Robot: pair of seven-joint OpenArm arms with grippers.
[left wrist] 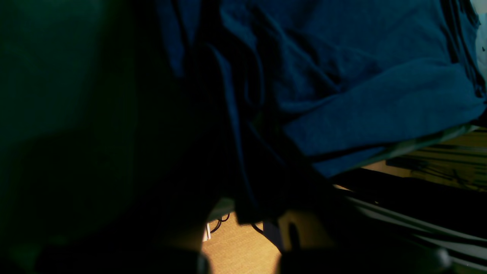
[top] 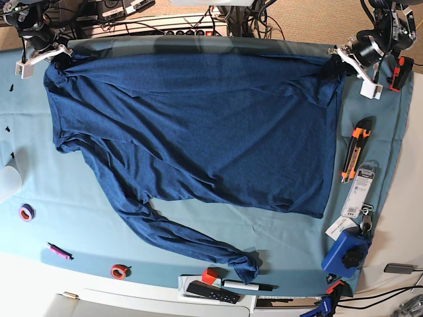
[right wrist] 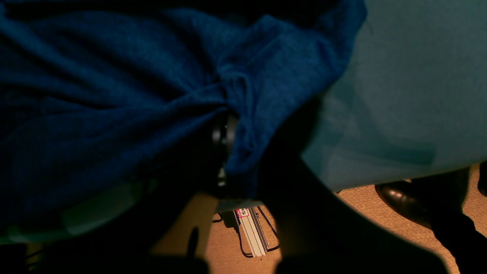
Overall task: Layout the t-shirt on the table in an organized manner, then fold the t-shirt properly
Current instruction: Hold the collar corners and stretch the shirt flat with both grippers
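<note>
Both wrist views are dark, so each gripper's tips are buried in shirt cloth: the left gripper is clenched on one far corner, the right gripper on the other. The shirt lies spread across the worktop, one sleeve trailing toward the near edge. Beside the shirt's left-gripper side lies an orange knife; tape rolls and a marker sit off its near side.

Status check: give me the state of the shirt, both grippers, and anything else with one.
t-shirt: spread across the table, far edge pinched at both corners, one sleeve trailing toward the near edge.
left gripper: shut on t-shirt.
right gripper: shut on t-shirt.
utility knife: lying beside the shirt.
</note>
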